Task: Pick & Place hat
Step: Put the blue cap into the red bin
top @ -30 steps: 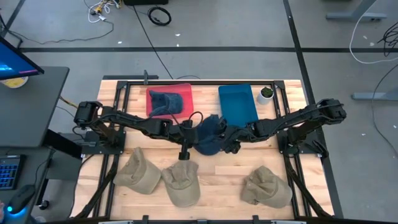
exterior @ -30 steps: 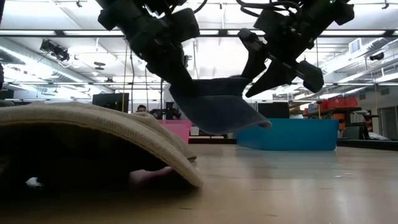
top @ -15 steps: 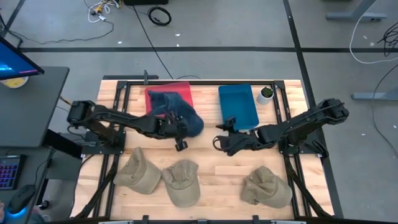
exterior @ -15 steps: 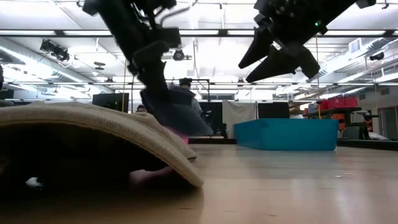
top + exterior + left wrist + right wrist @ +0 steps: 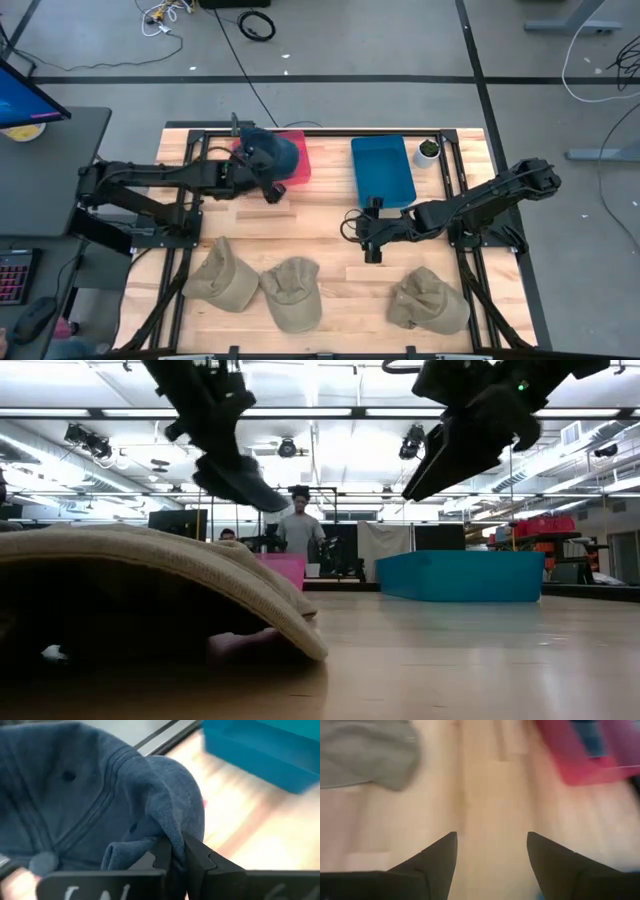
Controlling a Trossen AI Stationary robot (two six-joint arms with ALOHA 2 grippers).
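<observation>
A dark blue hat (image 5: 272, 153) hangs in my left gripper (image 5: 271, 189), which is shut on it above the pink tray (image 5: 299, 168) at the table's far left. In the low view the hat (image 5: 240, 482) is high above the table, below that gripper (image 5: 213, 435). My right gripper (image 5: 366, 238) is open and empty above the middle of the table, near the blue bin (image 5: 382, 168). Its fingers (image 5: 437, 857) show only bare wood between them. My left gripper pinches a bunched fold of the hat's cloth (image 5: 169, 831) between its two fingers, at the edge of the crown. The hat is lifted clear and hangs tilted over the tray; the crown with its top button (image 5: 44, 864) spreads out beyond the fingers.
Three tan hats lie along the near edge (image 5: 225, 276) (image 5: 291, 291) (image 5: 430, 301); the nearest fills the low view's left (image 5: 150, 575). A small potted plant (image 5: 428, 150) stands by the bin's far right corner. Bare wood lies between the bins and the tan hats.
My left gripper has carried the blue hat from the middle of the table toward the far left, up and over the pink tray. The hat has come away from my right gripper, which has stayed near the middle of the table.
</observation>
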